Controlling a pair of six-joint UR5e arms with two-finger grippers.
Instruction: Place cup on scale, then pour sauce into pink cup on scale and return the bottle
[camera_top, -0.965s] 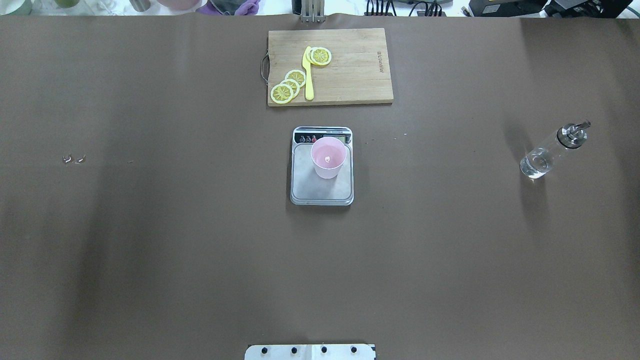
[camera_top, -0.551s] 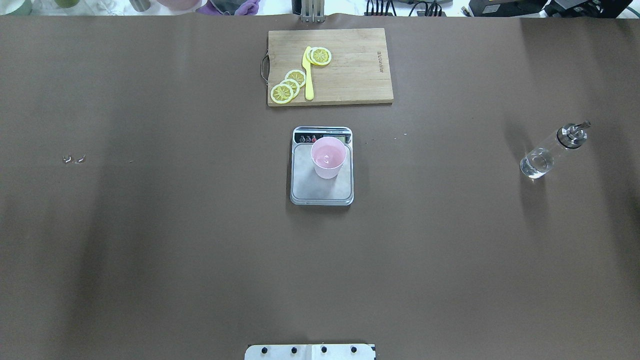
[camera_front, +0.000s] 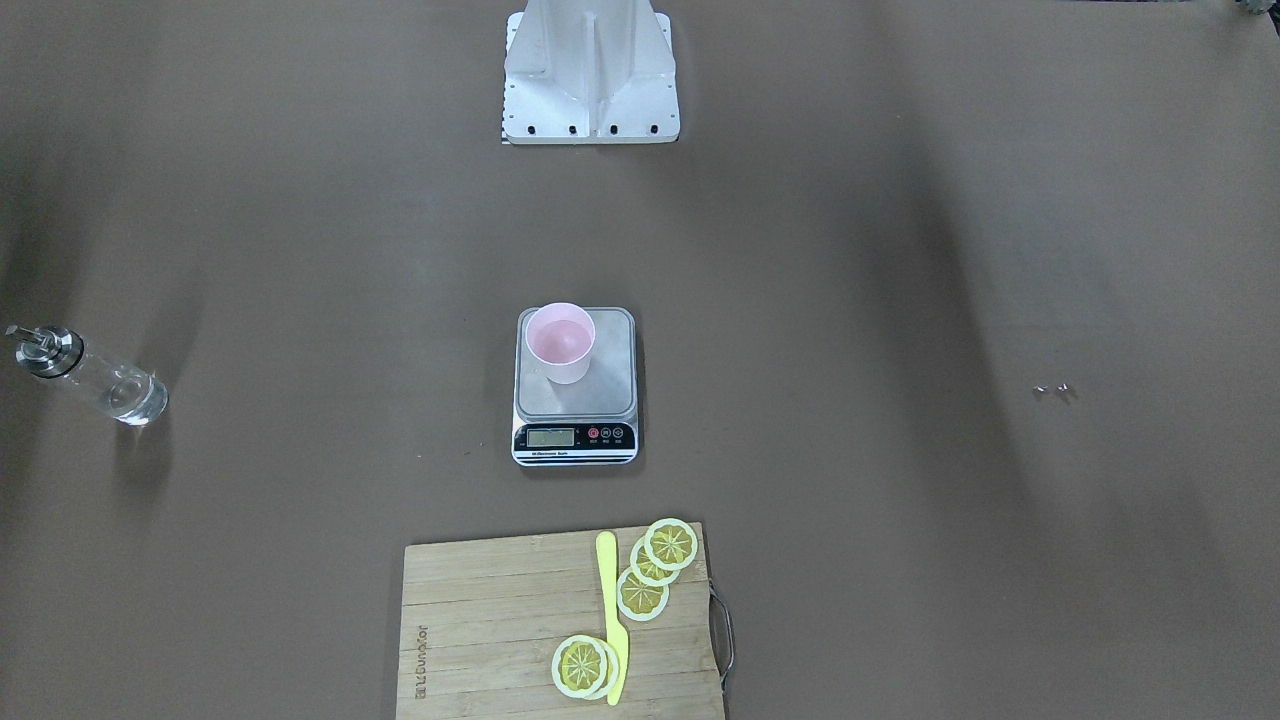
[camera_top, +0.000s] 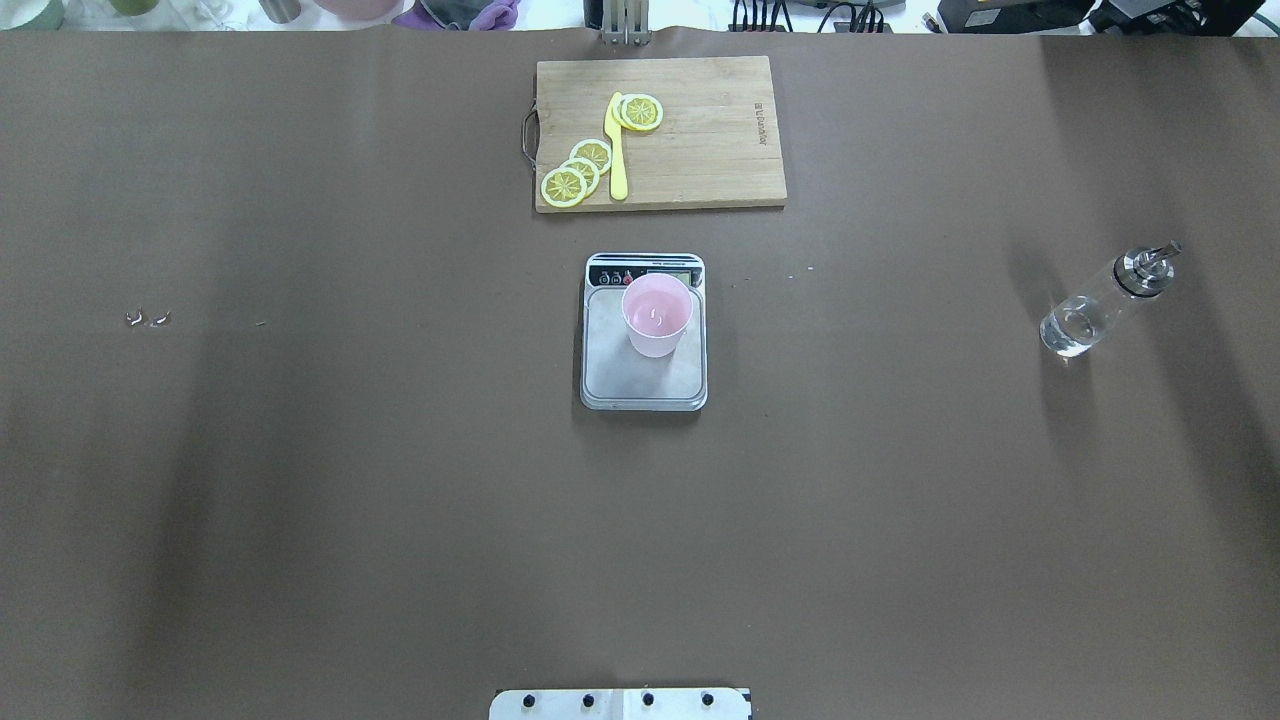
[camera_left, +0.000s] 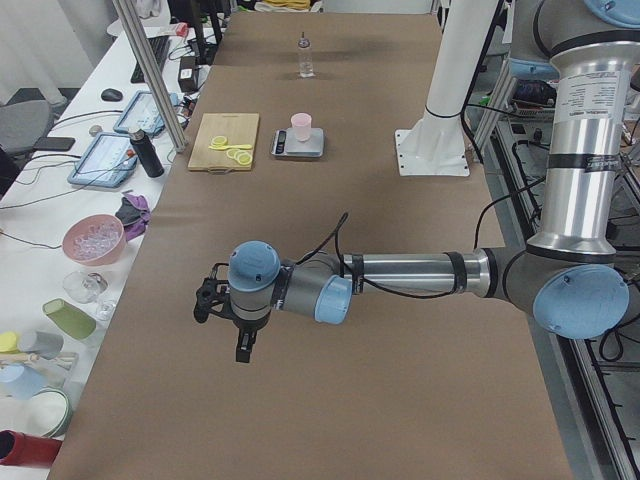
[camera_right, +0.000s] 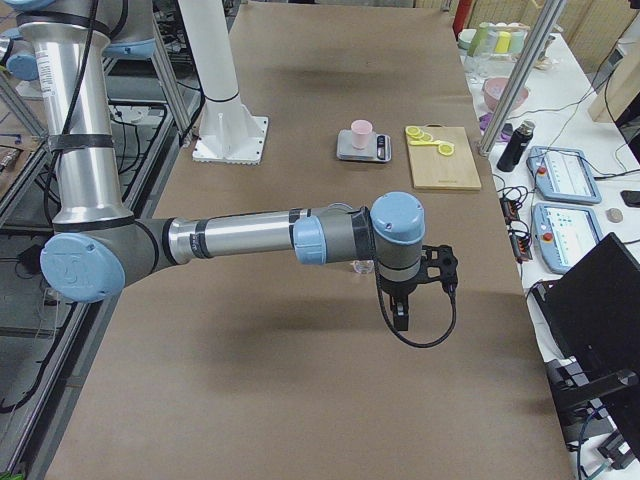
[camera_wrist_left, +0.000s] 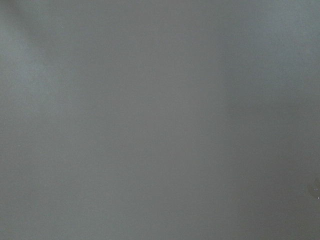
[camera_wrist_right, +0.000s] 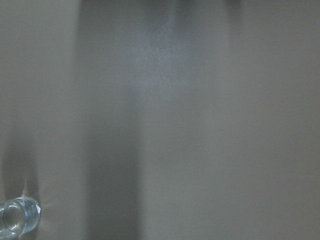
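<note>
Cup (camera_top: 657, 312) sitting on the scale (camera_top: 643, 375) w/ sthg glinting inside, bottle (camera_top: 1100, 305) standing upright far out on the robot's right side of the desk (camera_top: 300, 500), looking basically done imo

Both arms are hanging out wide, only showing in the side cams, so can't tell if the left hand (camera_left: 243, 350) or right hand (camera_right: 401, 320) is spread or pinched. Worry: the right wrist is hovering high up and off to the side of that skinny bottle, but any low swing into it is prob tipping it and leaking sauce thru the spout.
</note>
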